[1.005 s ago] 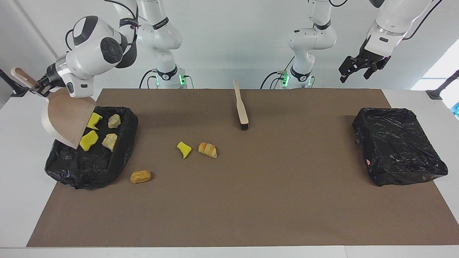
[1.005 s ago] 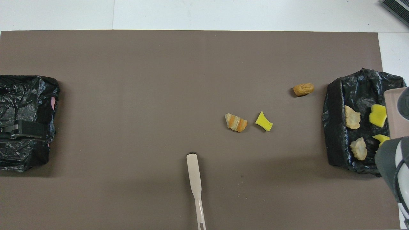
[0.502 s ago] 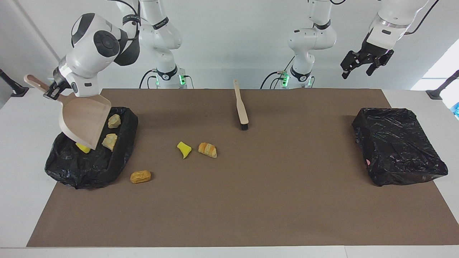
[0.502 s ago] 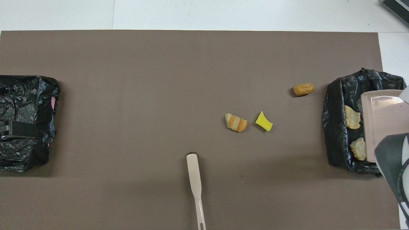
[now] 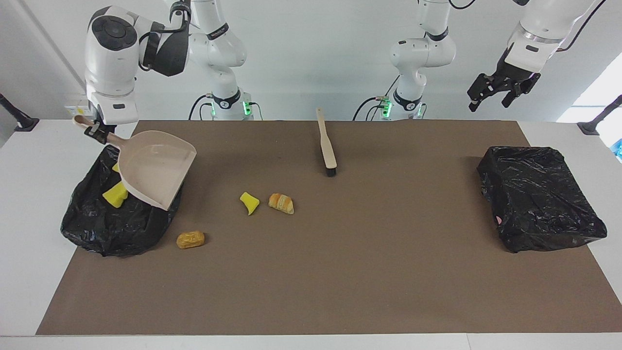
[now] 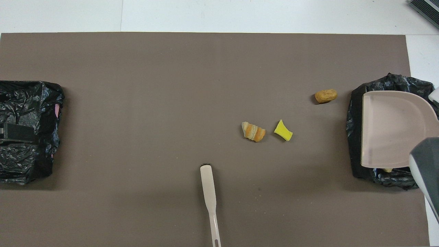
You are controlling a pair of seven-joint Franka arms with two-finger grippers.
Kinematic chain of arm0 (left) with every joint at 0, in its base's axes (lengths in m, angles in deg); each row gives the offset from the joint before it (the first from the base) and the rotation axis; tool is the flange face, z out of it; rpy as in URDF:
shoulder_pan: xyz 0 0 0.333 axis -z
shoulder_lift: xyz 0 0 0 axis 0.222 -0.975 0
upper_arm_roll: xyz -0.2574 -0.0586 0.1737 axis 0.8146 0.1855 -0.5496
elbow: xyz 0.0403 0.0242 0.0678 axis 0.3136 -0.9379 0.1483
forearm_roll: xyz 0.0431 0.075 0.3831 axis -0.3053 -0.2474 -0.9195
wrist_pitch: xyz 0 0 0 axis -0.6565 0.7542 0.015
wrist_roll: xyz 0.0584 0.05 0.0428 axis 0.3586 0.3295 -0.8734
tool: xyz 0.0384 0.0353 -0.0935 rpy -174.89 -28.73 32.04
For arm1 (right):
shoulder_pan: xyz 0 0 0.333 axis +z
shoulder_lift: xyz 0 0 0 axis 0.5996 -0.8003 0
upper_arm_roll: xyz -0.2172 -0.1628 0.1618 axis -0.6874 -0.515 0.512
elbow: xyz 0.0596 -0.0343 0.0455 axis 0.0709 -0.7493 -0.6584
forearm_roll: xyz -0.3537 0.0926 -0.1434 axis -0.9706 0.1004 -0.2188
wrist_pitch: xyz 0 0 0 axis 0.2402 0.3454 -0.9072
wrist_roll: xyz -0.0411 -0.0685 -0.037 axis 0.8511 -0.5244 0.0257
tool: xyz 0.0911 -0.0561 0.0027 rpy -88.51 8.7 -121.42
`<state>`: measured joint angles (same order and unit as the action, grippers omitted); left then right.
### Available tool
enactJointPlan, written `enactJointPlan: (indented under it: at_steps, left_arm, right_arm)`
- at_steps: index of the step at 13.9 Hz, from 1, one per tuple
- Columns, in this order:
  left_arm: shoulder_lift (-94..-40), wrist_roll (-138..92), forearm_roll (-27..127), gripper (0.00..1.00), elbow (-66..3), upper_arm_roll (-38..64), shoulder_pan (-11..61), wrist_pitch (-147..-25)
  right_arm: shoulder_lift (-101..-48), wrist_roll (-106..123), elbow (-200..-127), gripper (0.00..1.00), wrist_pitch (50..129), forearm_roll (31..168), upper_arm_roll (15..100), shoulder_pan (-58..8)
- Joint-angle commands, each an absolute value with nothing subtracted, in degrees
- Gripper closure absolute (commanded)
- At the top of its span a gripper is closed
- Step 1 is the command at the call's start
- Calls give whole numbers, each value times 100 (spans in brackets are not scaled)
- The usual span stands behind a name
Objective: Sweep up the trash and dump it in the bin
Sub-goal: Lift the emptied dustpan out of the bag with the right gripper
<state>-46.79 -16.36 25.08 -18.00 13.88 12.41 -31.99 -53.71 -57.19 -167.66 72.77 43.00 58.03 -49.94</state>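
Dustpan (image 5: 158, 177) is held by its handle in the clamped right gripper (image 5: 95, 131) over the lined bin (image 5: 97, 228) at the right arm's end; mouth points toward table centre, handle toward the table edge. Yellow sponge (image 5: 115, 196) is seen in the bin. Loose on the mat: yellow wedge (image 5: 249, 202) just beside croissant piece (image 5: 282, 202), bun (image 5: 190, 239) near the bin. Brush (image 5: 326, 145) lies lengthwise, bristles away from the robots, with open mat around. Left gripper (image 5: 500, 95) hangs spread, empty, in the air near the second bin (image 5: 539, 197).

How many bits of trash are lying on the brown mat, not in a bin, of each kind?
Yellow sponge wedge: 1
Croissant piece: 1
Bun: 1
Total: 3
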Motion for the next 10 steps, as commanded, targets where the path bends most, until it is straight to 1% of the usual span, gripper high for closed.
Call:
enactJointPlan:
  at_steps: [1,4,6,10]
  left_arm:
    - [-4673,-1564,2444,0,-1762,1409,1283,-3115]
    - [-4673,-1555,2444,0,-1762,1400,1213,-3141]
    - [-4760,-1564,2488,0,-1622,1391,1195,-3159]
    - [-4708,-1608,2470,0,-1683,1400,1186,-3124]
  right_arm:
    - [-5340,-4939,-16805,100,7184,4938,5848,-4942]
    - [-5349,-2816,-16858,100,7078,5440,5857,-4503]
    - [-5357,-1775,-16814,100,7078,5667,5866,-4161]
    - [-5594,745,-16700,100,7183,6581,5875,-3642]
